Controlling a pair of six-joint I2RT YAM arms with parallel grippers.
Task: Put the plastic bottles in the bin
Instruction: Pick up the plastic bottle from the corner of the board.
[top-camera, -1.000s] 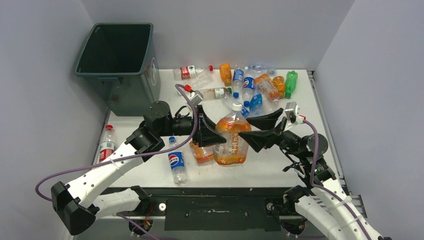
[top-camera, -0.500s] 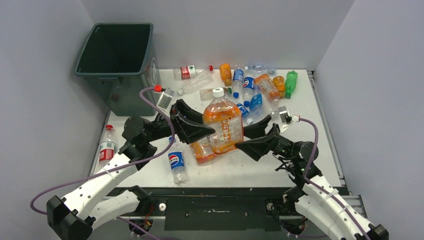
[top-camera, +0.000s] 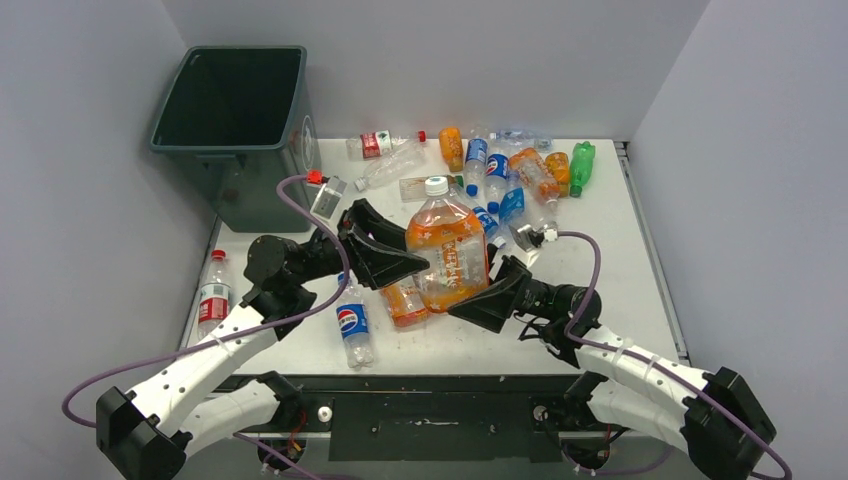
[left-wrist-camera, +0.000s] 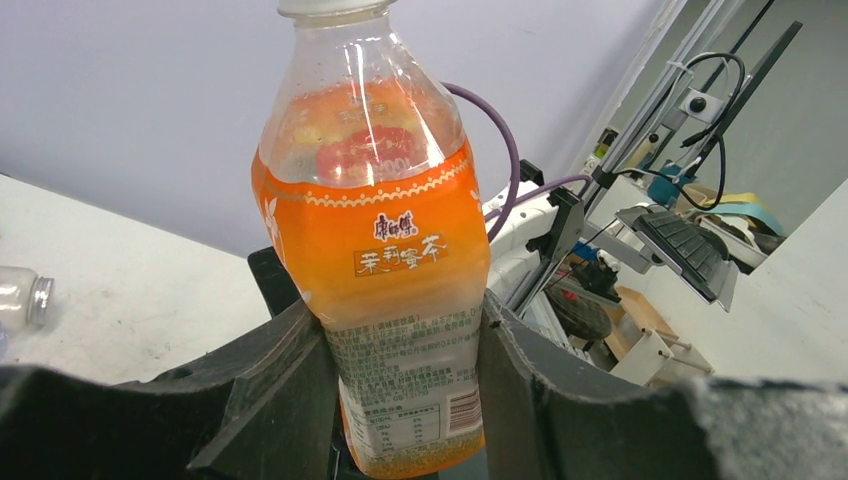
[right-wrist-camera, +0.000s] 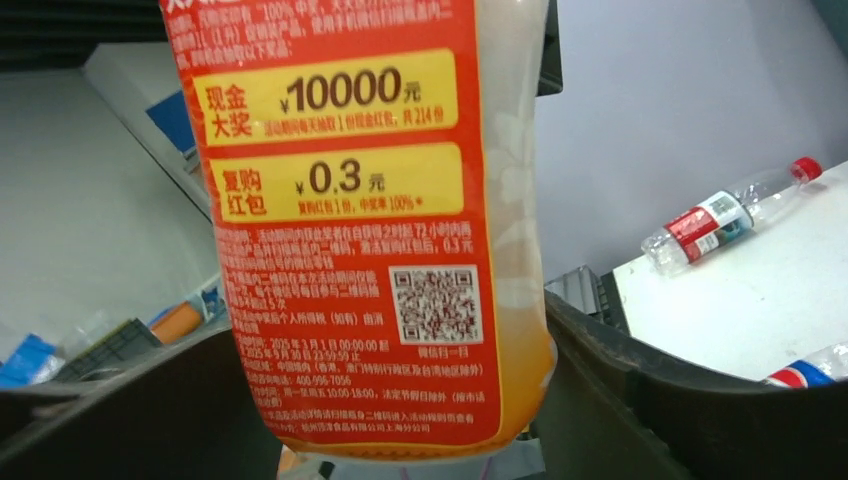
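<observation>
Your left gripper (top-camera: 415, 252) pinches the big orange bottle (top-camera: 447, 245) by its lower half; your right gripper (top-camera: 472, 290) gapes wide around its base.

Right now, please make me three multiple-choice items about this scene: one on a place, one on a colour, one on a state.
1. Where does the bin stand?
A) at the far left
B) at the far right
C) at the near edge, in the middle

2. What colour is the cap of the large orange bottle?
A) red
B) white
C) green

3. What is the left end effector doing?
A) hanging open and empty
B) reaching into the bin
C) shut on the large orange bottle

Answers:
1 A, the top view shows it at the far left corner.
2 B, the cap on top is white.
3 C, in the left wrist view it presses both sides of the bottle.
</observation>
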